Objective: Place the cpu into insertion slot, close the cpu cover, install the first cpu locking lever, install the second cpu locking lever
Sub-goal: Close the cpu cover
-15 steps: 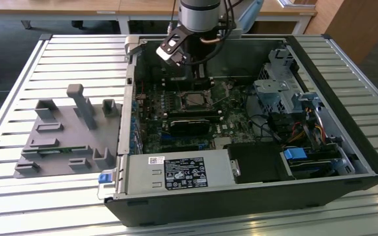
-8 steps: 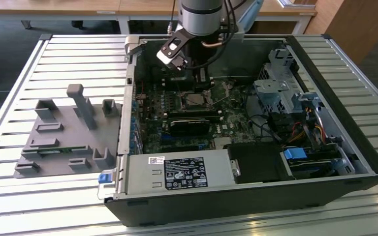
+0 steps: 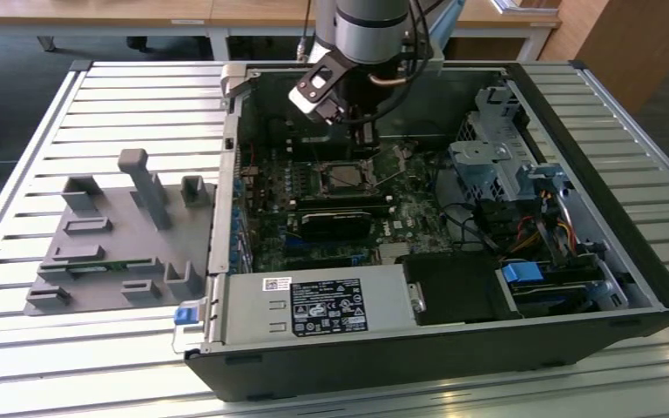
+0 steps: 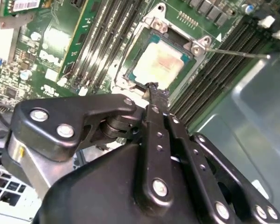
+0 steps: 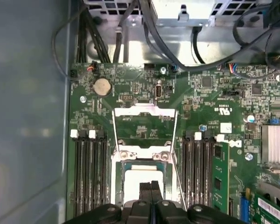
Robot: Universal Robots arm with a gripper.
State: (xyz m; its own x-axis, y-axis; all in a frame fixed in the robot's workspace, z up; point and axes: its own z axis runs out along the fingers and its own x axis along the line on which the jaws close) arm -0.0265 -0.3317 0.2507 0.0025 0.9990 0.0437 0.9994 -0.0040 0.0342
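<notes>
Second wrist view: gripper (image 4: 153, 92), jaws pressed together, angled down at the cpu (image 4: 159, 65).

Silver arm (image 3: 369, 30), blk gripper (image 4: 155, 91) w/ screws (image 4: 159, 187).

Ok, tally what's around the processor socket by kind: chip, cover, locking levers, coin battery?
Chip: 1
Cover: 1
Locking levers: 2
Coin battery: 1
Total: 5
</notes>
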